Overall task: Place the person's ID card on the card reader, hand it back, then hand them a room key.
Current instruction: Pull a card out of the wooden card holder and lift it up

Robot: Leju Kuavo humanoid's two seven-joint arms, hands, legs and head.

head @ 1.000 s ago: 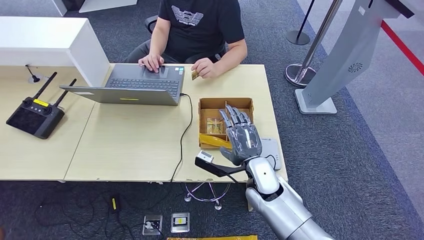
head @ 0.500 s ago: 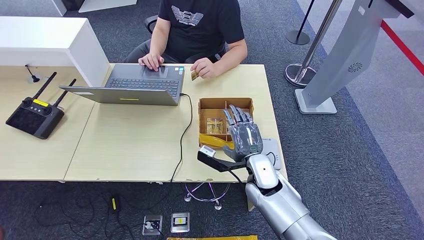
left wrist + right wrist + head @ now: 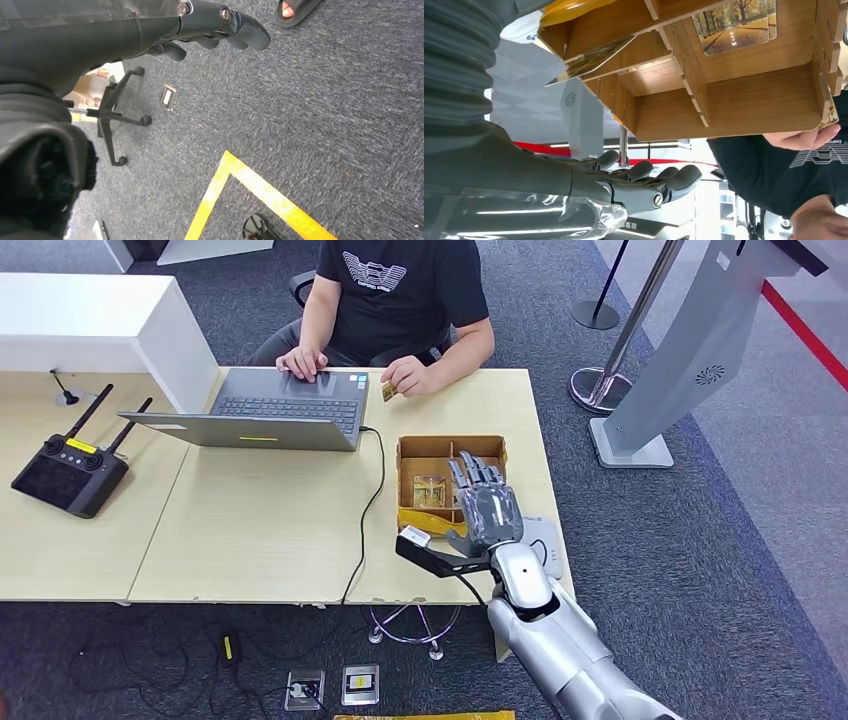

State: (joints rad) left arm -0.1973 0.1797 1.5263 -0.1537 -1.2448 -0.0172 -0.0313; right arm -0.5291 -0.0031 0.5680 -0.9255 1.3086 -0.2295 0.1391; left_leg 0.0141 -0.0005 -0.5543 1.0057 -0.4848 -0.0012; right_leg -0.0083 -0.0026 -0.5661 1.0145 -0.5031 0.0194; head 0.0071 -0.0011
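one small card (image 3: pixel 388 390) sits pinched in the person's hand (image 3: pixel 409 375) at the far edge of the desk (image 3: pixel 260 530), just right of the laptop (image 3: pixel 270 408); whether it is the id card cannot be told. more cards (image 3: pixel 734 25) lie in the compartments of a wooden box (image 3: pixel 420 452) nearer the robot, one printed with an autumn tree scene, another (image 3: pixel 591 57) leaning across a divider. the right hand (image 3: pixel 484 508) hovers over the box's right side, fingers (image 3: pixel 664 182) straight, slightly apart, holding nothing. just beside the box, partly under that hand, lies the pale grey card reader (image 3: pixel 545 540), and something yellow (image 3: pixel 425 522) rests along the box's near edge. a black cable (image 3: pixel 372 495) runs from the laptop across the light wood desk and over its near edge. a black controller (image 3: pixel 68 472) with two antennas sits on the adjoining desk to the left, behind it a white block (image 3: pixel 100 325). the person's other hand (image 3: pixel 303 364) rests on the laptop keyboard. the left hand (image 3: pixel 210 35) hangs over dark grey carpet (image 3: pixel 325 100) marked with yellow tape (image 3: pixel 260 192), fingers open and nearly straight, holding nothing. a chair base (image 3: pixel 117 112) stands near. right of the desk are a grey kiosk (image 3: pixel 690 350), a stanchion (image 3: pixel 620 350) and a red floor line (image 3: pixel 805 330).
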